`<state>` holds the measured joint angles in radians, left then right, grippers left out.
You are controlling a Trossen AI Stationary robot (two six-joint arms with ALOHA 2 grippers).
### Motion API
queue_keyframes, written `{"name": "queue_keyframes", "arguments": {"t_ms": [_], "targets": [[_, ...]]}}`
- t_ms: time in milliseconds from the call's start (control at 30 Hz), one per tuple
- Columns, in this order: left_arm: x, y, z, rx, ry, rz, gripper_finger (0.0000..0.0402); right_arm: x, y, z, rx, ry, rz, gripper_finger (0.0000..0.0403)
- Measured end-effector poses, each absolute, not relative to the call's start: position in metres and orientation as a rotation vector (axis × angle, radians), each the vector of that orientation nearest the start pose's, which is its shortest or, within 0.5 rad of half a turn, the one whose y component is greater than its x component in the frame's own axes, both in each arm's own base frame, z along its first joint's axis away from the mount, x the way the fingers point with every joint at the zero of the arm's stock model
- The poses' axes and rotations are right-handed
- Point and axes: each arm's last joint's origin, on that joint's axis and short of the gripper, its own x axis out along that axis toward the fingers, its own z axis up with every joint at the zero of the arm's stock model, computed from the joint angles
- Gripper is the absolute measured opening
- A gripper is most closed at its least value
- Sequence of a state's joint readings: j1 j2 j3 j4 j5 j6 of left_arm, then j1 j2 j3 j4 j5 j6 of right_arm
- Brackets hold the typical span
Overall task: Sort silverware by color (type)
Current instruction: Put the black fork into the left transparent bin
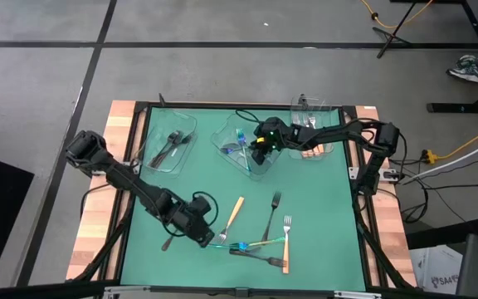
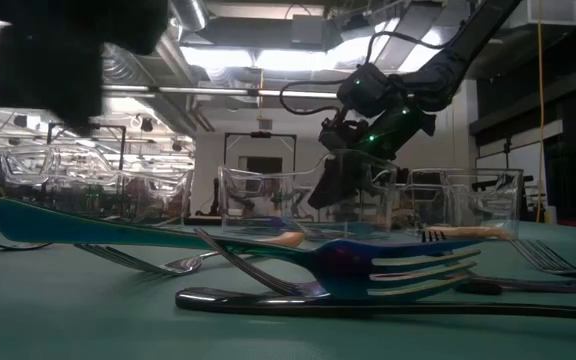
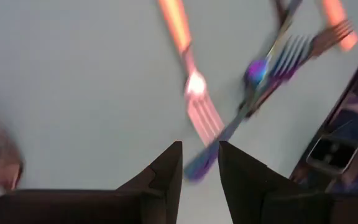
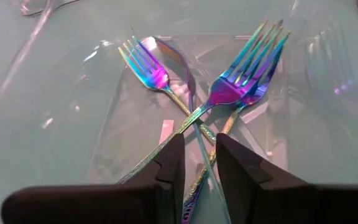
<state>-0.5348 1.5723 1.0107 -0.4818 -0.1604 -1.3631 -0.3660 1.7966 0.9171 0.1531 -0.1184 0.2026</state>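
Observation:
Silverware lies loose at the table's near middle: an iridescent fork (image 1: 243, 246), two orange-handled forks (image 1: 233, 216) (image 1: 286, 247) and a dark fork (image 1: 272, 212). My left gripper (image 1: 212, 239) hovers open just left of them, the iridescent fork's handle end (image 3: 199, 165) in front of its fingertips. My right gripper (image 1: 256, 156) stands open inside the middle clear tray (image 1: 222, 137), over three iridescent forks (image 4: 241, 74) lying crossed on the tray floor. My right gripper slants down from the table's right side over the crossed fork handles (image 4: 197, 127), which run into the narrow gap between its fingers. Whether a finger touches a handle, I cannot tell. The forks lie flat in the tray.
A clear tray (image 1: 158, 141) at the far left holds dark forks; another (image 1: 326, 112) at the far right holds orange-handled pieces. A dark spoon (image 1: 168, 243) lies by the left arm, and a dark utensil (image 1: 260, 258) near the front edge. Bare green mat lies between trays and loose pieces.

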Motion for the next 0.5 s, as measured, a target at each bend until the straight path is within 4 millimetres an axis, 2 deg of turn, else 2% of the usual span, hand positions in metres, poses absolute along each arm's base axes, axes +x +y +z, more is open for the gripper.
{"name": "queue_keyframes", "arguments": {"t_ms": [267,500], "targets": [[0.244,-0.167,0.198,-0.921,1.157,0.482,0.0096,0.325,-0.121,0.176,0.354,0.599,-0.296,0.0081],[0.225,-0.168,0.194,-0.907,1.223,0.653,0.0096,0.316,-0.116,0.215,0.336,0.483,-0.239,0.0081]]}}
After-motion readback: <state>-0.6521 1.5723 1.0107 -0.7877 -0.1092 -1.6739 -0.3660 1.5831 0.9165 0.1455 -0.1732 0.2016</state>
